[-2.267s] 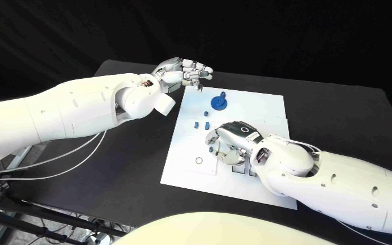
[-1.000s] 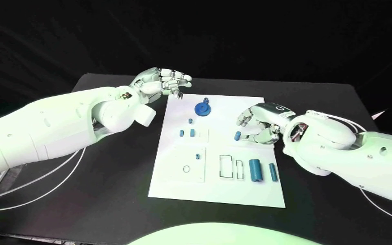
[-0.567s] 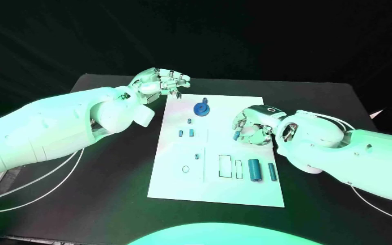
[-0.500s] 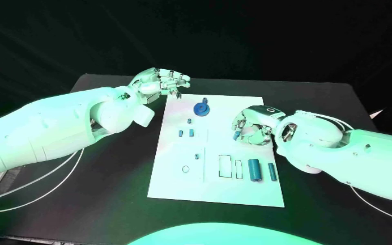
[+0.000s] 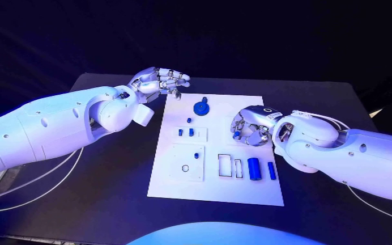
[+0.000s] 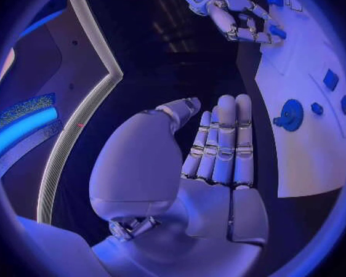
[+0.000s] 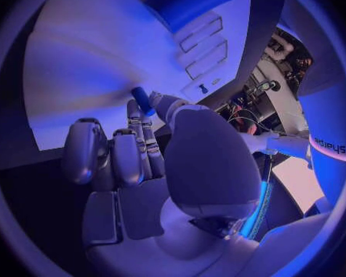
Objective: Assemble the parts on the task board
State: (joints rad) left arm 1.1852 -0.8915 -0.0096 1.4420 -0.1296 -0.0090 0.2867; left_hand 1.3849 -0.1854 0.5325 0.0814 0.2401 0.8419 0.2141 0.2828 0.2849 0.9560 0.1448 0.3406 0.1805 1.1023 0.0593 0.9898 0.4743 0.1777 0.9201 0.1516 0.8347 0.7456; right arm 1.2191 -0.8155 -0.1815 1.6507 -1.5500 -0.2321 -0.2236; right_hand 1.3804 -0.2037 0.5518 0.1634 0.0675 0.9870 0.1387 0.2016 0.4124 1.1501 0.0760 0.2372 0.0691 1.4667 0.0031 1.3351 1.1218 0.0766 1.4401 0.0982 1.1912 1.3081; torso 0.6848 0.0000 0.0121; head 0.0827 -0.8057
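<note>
Small blue part point(image 5: 236, 135) pinched in right hand point(image 5: 250, 126), held over the board point(image 5: 175, 171) near its right edge; fingers curled around it, palm facing the board. In the right wrist view the part point(image 7: 142, 100) sticks out between thumb and fingertips. Blue disc point(image 5: 201, 108) stands at the board's far end. Left hand point(image 5: 160, 81) hovers just off the board's far-left corner, holding nothing, fingers straight and together in its wrist view point(image 6: 219, 148).

Finishes: matt vs glossy
Task board point(image 5: 245, 185) flat matt white, parts point(image 5: 253, 168) smooth blue plastic; arm shells glossy white plastic; fingers point(image 5: 242, 129) shiny metal; surface point(image 5: 90, 194) dull matt black.
</note>
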